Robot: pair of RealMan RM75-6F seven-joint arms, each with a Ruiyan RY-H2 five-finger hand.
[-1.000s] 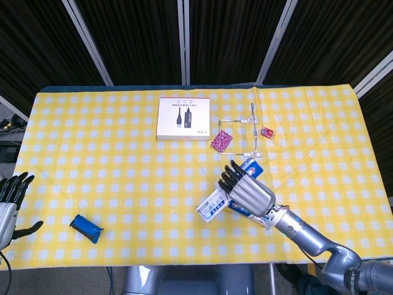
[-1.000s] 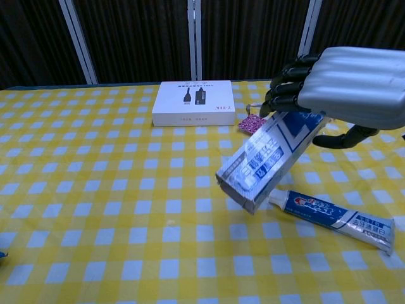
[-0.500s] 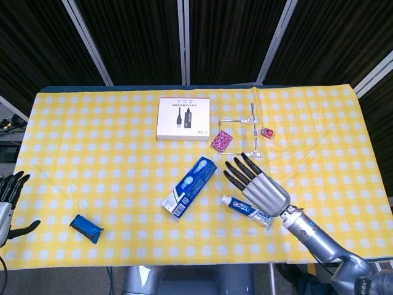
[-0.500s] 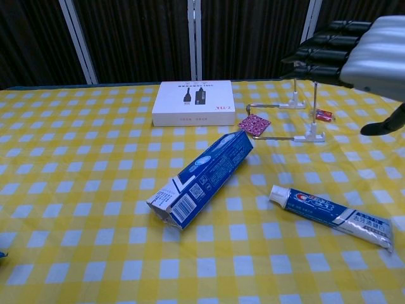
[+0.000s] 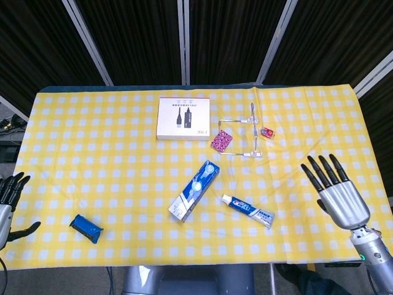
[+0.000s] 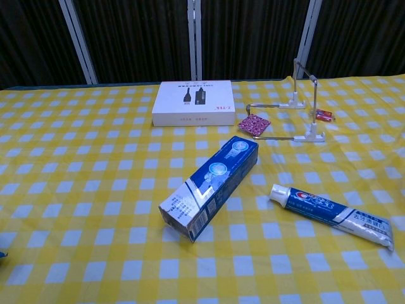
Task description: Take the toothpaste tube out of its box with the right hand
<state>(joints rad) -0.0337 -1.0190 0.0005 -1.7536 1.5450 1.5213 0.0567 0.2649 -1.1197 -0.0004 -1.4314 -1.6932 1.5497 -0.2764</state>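
While lying flat on the checked table, out of the box and free of both hands: toothpaste tube.

With cap end toward 10 o'clock, resting just at 3 o'clock of the blue toothpaste box, near but apart, box itself lying slanted with one end toward 1 o'clock. Right hand at 3 o'clock of the tube, well apart, fingers spread and straight, holding nothing. Left hand at the 9 o'clock table edge, fingers apart, thumb out, empty. Small blue object near it; white flat box, pink patterned packet and wire stand toward 12 o'clock.
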